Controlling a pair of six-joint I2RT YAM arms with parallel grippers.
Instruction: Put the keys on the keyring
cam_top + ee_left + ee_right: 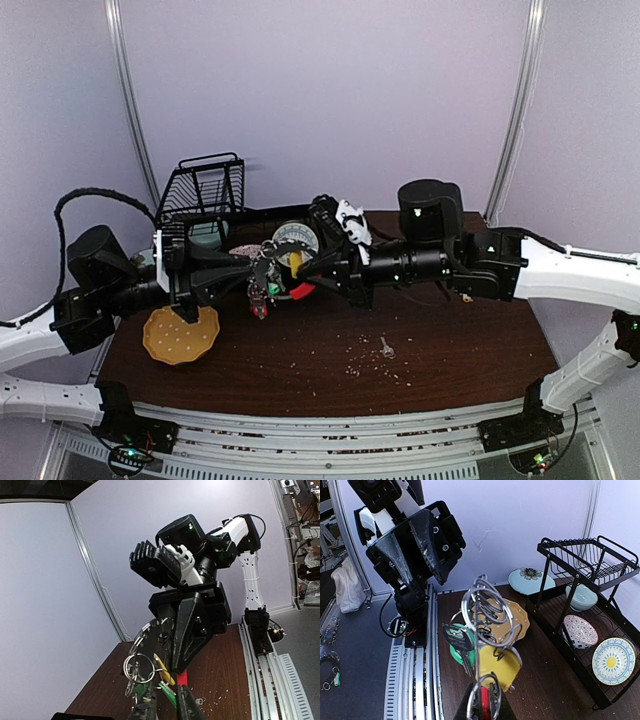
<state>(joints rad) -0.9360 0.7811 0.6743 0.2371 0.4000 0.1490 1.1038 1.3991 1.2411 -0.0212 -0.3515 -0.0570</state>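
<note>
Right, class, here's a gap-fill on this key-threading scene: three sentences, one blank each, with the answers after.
1. The right claw is shut on the keyring, pinching its ______ clip.
2. The scalloped plate on the table is ______.
3. The pale bowl sits inside the black wire ______.
Missing words: red; yellow; rack.
</note>
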